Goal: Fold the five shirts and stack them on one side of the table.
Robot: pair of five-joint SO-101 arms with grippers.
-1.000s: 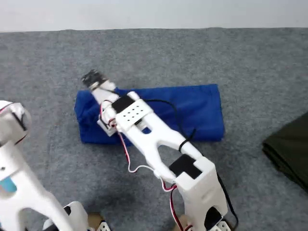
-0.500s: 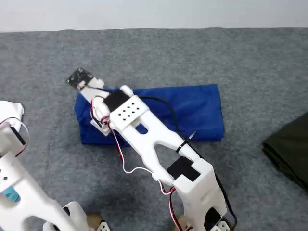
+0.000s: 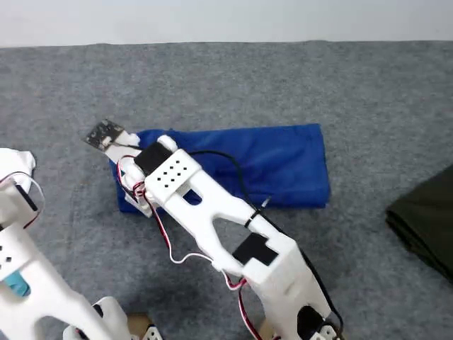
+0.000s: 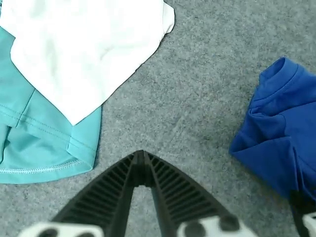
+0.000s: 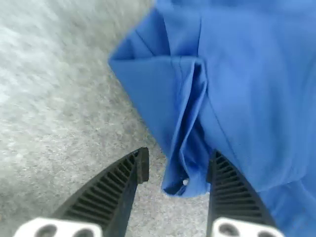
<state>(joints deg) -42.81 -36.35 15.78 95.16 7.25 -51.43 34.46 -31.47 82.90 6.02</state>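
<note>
Fingers (image 5: pixel 123 190) of the right gripper (image 5: pixel 178 160) straddle the blue shirt (image 5: pixel 242 84).

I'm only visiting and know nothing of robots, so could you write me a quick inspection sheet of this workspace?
Surface: grey carpet-like cover over the table.
Job's things: blue shirt folded, mid-table; dark shirt at the high view's right edge; white shirt lying on a teal shirt.
Clutter: nothing seen.
Grippers: left pincer shut over bare cover; right pincer open around the blue shirt's folded end.
Cables: red-and-white wires and a black cable along the right arm.
Surroundings: pale wall behind.
</note>
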